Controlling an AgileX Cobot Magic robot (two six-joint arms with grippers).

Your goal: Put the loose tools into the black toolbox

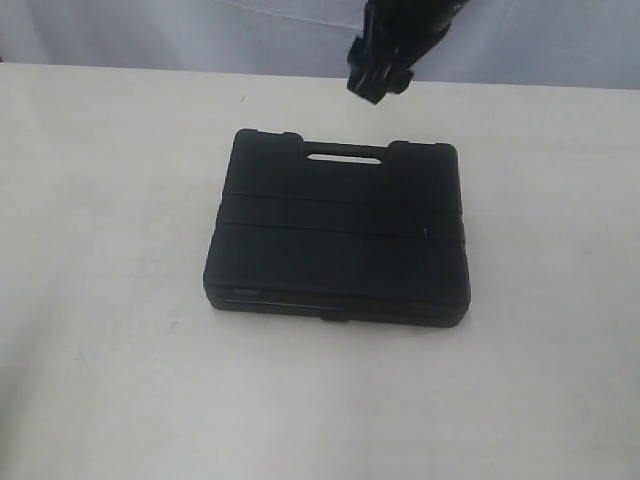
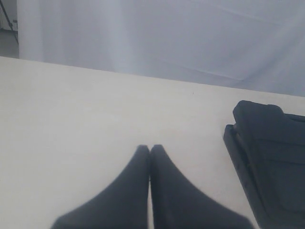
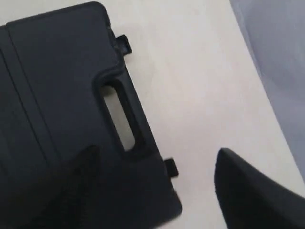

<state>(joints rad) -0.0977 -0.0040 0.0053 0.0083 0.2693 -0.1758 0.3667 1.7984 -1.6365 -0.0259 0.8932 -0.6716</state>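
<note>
We see the right gripper (image 1: 385,90) above the handle edge of the black toolbox (image 1: 335,235), jaws wide, apparently empty, its arm cut off. The left gripper (image 2: 150,149) sits pinched closed well off to the side.

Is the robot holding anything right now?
No, nothing. The left gripper is shut and empty. The right gripper is open over the black toolbox, gripping nothing.

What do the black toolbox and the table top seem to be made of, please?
The black toolbox looks like moulded plastic with a matte finish: its rounded edges, ribs and handle slot seem formed in one piece. The table has a smooth, pale cream top, perhaps laminate or painted board; no grain shows, so that is uncertain.
</note>
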